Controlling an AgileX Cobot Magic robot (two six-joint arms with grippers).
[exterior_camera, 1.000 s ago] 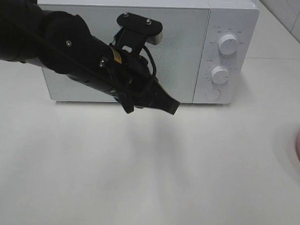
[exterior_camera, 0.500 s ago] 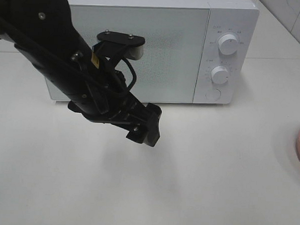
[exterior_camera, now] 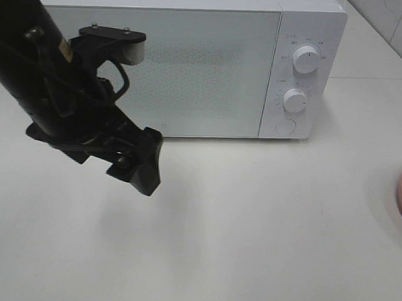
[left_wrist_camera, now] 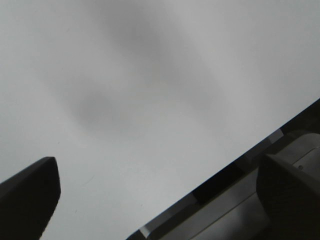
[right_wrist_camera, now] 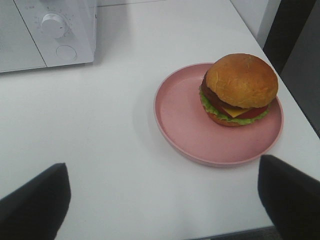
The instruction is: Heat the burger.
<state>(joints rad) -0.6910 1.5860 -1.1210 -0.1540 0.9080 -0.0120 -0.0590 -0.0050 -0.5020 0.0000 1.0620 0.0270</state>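
White table (exterior_camera: 265, 220), tiled wall (exterior_camera: 394, 15) behind

Looking down from high at the microwave (exterior_camera: 191, 63) front; wrist views hovering close over the surface (right_wrist_camera: 100, 125), right one sharing microwave dials.

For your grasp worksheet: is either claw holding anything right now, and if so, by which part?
Nothing is held. The left claw stands open above bare table; the right claw is open, well short of the burger on its plate.

One burger (right_wrist_camera: 241, 88), one pink plate (right_wrist_camera: 182, 120), one microwave (exterior_camera: 191, 63), two knobs (exterior_camera: 305, 59).
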